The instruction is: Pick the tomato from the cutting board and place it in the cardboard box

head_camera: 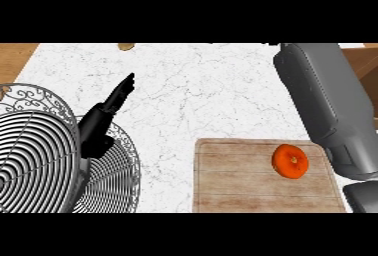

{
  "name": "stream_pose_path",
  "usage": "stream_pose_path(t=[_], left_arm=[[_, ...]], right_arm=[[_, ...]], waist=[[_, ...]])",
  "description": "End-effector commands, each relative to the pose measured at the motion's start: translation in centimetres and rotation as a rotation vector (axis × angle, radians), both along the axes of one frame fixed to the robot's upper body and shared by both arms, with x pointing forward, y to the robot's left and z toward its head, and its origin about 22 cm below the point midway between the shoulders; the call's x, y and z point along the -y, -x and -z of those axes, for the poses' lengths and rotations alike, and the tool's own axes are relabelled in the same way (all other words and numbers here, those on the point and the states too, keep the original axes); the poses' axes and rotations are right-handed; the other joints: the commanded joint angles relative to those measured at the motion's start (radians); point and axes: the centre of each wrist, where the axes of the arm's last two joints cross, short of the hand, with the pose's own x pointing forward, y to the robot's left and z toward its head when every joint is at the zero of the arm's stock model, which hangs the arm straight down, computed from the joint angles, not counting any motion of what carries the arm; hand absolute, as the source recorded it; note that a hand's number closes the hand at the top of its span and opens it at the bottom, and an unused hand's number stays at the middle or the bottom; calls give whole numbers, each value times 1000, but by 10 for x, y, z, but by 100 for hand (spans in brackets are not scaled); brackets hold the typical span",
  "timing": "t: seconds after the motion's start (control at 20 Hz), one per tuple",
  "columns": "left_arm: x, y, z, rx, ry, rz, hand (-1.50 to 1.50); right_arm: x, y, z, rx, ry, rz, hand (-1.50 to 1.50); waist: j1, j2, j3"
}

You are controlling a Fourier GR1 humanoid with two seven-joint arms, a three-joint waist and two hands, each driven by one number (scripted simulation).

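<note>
Showing the white marble counter (pixel 207 95) from steeply above, the head view takes the wooden cutting board (pixel 244 190) as its landmark, low and right of centre on that counter. Largest after the counter is the right forearm (pixel 328 105), a grey casing that runs from the upper right down past the board's right edge and overlaps its right corner; the right hand itself cannot be made out, so whether its fingers are spread or curled cannot be told. Well to the left of the board lies a wire rack (pixel 37 160) of concentric rings with scrolled edging, part of it cut off by the view's left edge. Above that rack, and up and left of the board, the left hand (pixel 100 127) shows as a black form with fingers straight and pressed together, pointing up and to the right, holding nothing and apart from the board. On the board's right half, near its upper right corner, rests the tomato (pixel 291 160), orange-red, clear of both arms though close beside the right forearm. Far beyond the board, at the counter's upper edge, a small brown object (pixel 126 47) is only partly visible and cannot be identified. The brown cardboard box shows at the right, behind the right forearm.
</note>
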Motion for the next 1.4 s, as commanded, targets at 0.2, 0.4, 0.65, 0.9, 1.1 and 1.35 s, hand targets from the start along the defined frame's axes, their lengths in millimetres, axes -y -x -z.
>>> stream_pose_path(t=[0.2,0.4,0.65,0.9,1.1,1.35], left_arm=[[-38,11,-7,8,-65,-36,0],[-33,3,-5,24,-78,-39,0],[-47,-7,-18,14,-48,-63,0],[-44,11,1,11,-64,-76,0],[-46,13,-14,30,-78,-74,0],[-36,3,-13,3,-63,-57,0]], right_arm=[[76,-11,-3,125,-85,247,150],[103,-15,-6,133,-112,304,150],[149,-11,-7,-99,-42,311,150],[193,-1,18,-314,-224,308,150],[228,12,23,-398,-266,263,150],[249,22,42,-596,-296,284,150]], waist=[[-14,-6,1],[-17,-3,1],[-26,-5,1],[-27,-7,1],[-30,-13,2],[-35,-11,1]])
